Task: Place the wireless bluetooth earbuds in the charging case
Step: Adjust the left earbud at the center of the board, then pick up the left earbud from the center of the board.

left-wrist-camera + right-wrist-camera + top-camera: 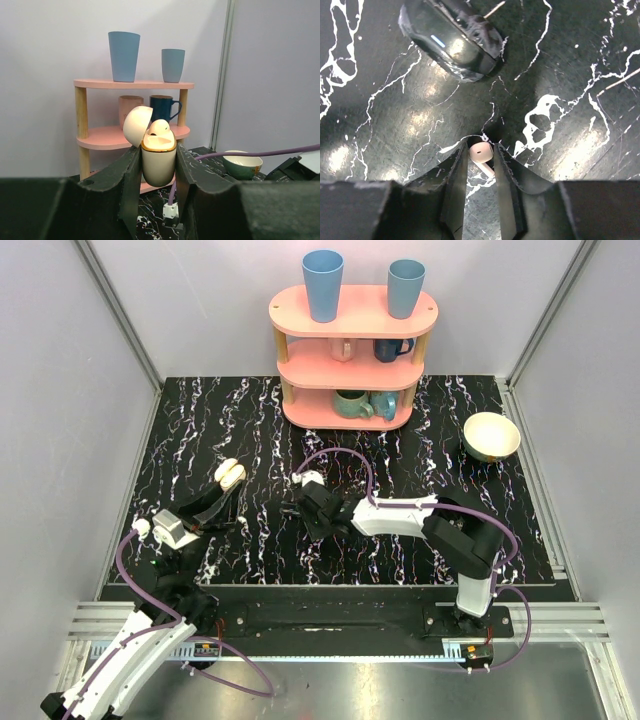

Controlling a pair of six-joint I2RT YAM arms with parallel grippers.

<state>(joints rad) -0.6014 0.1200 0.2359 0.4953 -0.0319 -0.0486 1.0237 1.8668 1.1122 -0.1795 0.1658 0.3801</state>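
Observation:
The charging case (158, 162) is cream-white with a gold rim and stands upright between my left gripper's (157, 156) fingers, which are shut on its sides. Its lid (137, 125) is open to the left. One white earbud (159, 128) sits in the case's top. In the top view the case (230, 474) is held above the table's left part by the left gripper (222, 488). My right gripper (480, 147) is shut on the second white earbud (481, 152), low at the table top, its stem pointing back between the fingers. The right gripper (297, 508) is mid-table.
A pink three-tier shelf (352, 350) with blue cups and mugs stands at the back. A cream bowl (491, 435) sits at the back right. A dark glossy oblong object (452, 37) lies on the black marbled table (200, 430) ahead of the right gripper.

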